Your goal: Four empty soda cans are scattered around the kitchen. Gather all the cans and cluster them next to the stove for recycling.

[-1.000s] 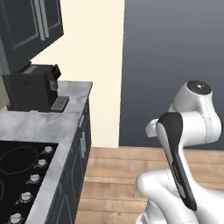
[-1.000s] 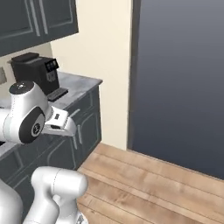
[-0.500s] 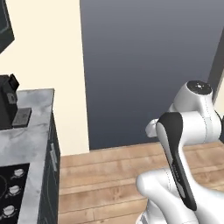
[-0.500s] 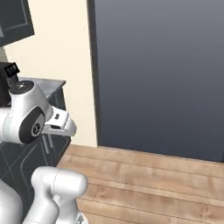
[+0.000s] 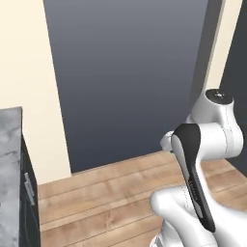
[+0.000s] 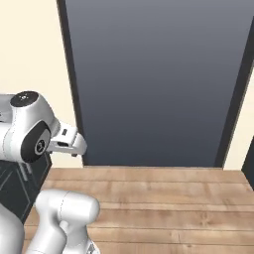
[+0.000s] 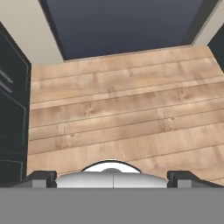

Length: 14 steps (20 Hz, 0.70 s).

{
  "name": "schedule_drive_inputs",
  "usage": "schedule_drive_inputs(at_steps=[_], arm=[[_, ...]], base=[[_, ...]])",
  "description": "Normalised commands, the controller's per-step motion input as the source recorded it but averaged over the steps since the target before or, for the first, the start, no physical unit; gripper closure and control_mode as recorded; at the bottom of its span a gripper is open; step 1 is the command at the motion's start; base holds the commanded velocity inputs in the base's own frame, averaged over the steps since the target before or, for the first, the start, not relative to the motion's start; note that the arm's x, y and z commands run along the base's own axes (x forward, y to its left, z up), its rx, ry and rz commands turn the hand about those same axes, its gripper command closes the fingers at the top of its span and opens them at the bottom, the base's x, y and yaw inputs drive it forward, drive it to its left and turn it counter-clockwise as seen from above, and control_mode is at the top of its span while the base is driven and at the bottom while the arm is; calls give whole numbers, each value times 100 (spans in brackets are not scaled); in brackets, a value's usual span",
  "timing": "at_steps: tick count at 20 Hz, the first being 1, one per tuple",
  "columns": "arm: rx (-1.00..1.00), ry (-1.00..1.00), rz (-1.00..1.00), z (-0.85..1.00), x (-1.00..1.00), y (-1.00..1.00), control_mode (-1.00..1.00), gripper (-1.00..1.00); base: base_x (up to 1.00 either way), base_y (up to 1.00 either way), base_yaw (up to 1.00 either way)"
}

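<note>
**Facing a dark doorway, no cans or stove in sight**

Claw [image 7: 112, 177] spread wide, empty, hanging above bare wooden floor [image 7: 131, 113]. Fingertips [image 7: 41, 176] well apart at the bottom of the hand view. Grey worktop [image 5: 8, 159] corner at far left, dark cabinet [image 5: 29, 202] under it. Ahead, dark doorway [image 6: 158, 79] between cream walls [image 5: 24, 62].

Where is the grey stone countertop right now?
The grey countertop sits at the far left edge of the left base view, beside the cream wall, above the dark cabinet front.

Flat even rendered light, no hard shadows, no glare; soft, slightly blurry textures.
</note>
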Motion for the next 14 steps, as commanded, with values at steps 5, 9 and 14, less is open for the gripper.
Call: schedule_drive_inputs(at_steps=[5,9,14], arm=[[0,0,0,0,0,0,100,-100],[0,0,0,0,0,0,100,-100],[0,0,0,0,0,0,100,-100]], base=[[5,-74,-11],[7,-86,-11],[-15,-84,-10]])
